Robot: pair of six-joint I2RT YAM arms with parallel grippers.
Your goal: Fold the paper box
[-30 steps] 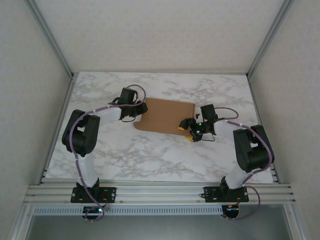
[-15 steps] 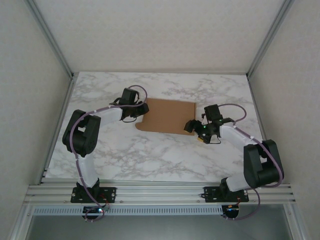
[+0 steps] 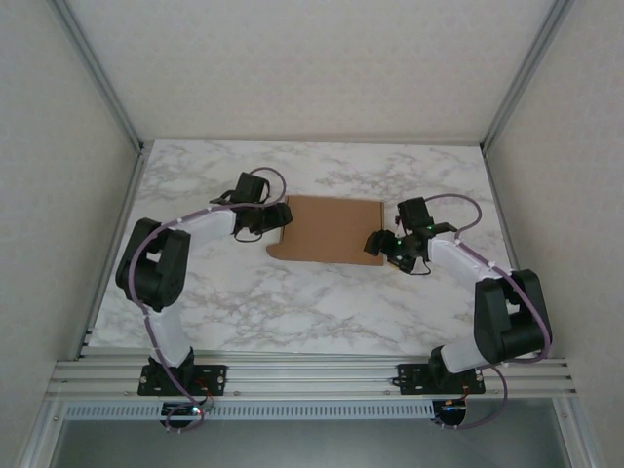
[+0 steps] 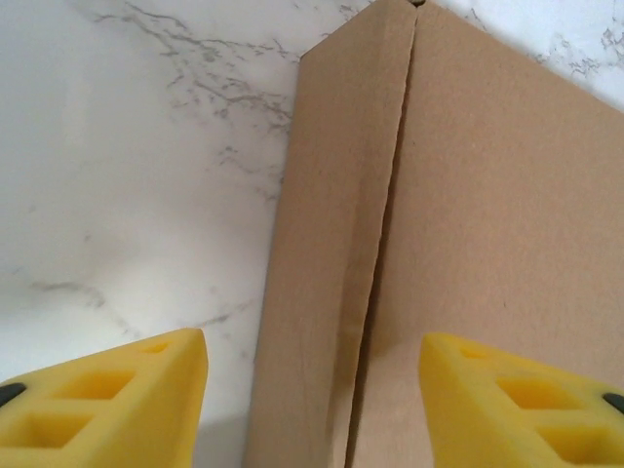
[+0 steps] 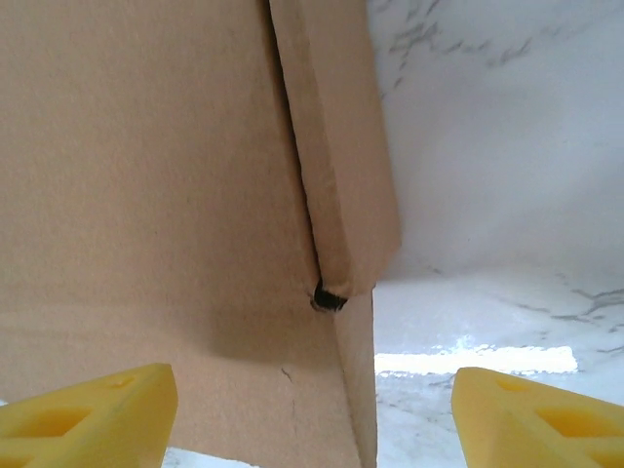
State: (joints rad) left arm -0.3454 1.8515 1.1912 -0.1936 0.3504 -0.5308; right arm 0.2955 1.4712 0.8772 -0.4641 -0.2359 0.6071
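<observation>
Marble counter [image 3: 292, 302] | paper box [image 3: 331, 229] lay near the counter's middle, long axis left-to-right | left hand [image 3: 274, 218] spread, straddling the left-edge flap | right hand [image 3: 378, 244] spread at the right edge, near-side corner | both hands equally close

The flat cardboard paper box [image 3: 331, 229] is a plain, unprinted brown, darker along its creases. The bench [image 3: 322, 302] under it is white marble-patterned with grey veins. The left pincer [image 4: 310, 390] and right pincer [image 5: 312, 409] bear bright yellow pads [image 4: 107, 400]. The jointed robot arms [image 3: 200, 226] are white with black joints and purple cables [image 3: 146, 255]. The near metal frame rail [image 3: 312, 370] is silver-grey. The enclosure walls [image 3: 49, 146] are off-white.
</observation>
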